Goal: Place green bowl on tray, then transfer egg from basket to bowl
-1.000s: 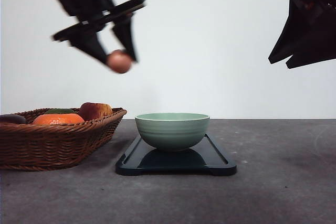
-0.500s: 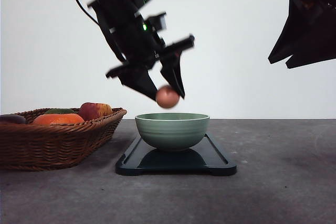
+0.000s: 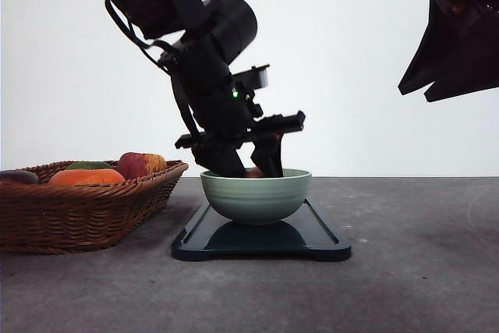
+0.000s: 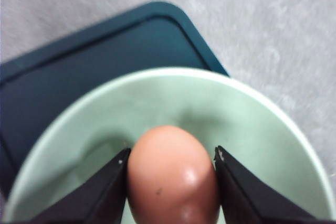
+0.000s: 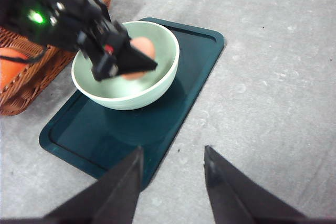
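egg (image 4: 173, 177) lowered into green bowl (image 3: 256, 194), left pincer (image 3: 253, 169) clamped

I am seeing my left arm (image 3: 207, 76) showing black housings, a round joint, loose black cables, one green light glowing; fingers (image 4: 100, 195) are black wedges.

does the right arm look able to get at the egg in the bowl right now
Probably not. The left gripper is shut on the egg inside the green bowl, its fingers flanking it and the arm leaning over the rim. The right gripper hangs open, off to the side above the bare table.
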